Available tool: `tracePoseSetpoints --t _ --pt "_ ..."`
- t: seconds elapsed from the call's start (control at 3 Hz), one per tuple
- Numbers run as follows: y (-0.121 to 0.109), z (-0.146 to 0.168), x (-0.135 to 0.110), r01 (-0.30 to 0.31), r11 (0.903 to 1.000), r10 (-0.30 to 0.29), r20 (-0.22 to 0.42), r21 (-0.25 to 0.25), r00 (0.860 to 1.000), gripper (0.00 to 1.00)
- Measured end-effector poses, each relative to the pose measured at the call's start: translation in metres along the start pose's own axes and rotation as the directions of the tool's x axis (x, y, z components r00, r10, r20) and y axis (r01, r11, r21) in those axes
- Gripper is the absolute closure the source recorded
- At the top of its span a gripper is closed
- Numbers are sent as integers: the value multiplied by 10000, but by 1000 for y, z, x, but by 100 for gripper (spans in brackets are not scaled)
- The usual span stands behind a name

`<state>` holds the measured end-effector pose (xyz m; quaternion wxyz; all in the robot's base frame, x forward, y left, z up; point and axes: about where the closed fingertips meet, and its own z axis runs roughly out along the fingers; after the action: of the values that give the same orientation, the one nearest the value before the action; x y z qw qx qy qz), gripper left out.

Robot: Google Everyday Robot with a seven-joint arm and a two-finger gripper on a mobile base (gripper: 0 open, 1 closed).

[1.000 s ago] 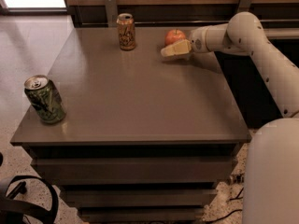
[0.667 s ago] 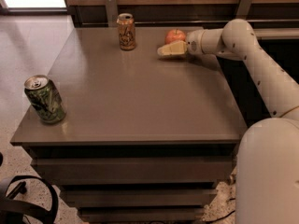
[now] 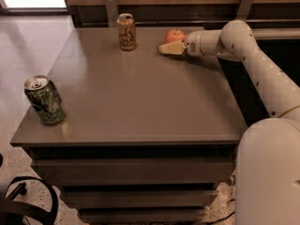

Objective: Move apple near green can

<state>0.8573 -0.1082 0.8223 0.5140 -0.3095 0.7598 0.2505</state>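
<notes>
Three items on the grey counter (image 3: 140, 102): one red-orange apple (image 3: 175, 34) by the back edge, toward the back right corner; one orange-tan patterned can (image 3: 126, 31) standing by the back edge, left of the apple; one green can (image 3: 44, 100) standing at the front left corner, well apart from both. One pale gripper (image 3: 168, 48), reaching in over the right edge, low and just in front of the apple; whether the pincer is wide or narrow cannot be told.

The grey table (image 3: 140, 102) bears the green can (image 3: 44, 100), an orange-tan can (image 3: 126, 32) and the apple (image 3: 175, 35), claw (image 3: 169, 48) beside it.
</notes>
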Motion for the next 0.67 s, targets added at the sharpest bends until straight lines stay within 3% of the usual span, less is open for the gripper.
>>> tracePoseSetpoints --t 0.67 --pt "4 6 2 -15 10000 15 -31 -93 10000 87"
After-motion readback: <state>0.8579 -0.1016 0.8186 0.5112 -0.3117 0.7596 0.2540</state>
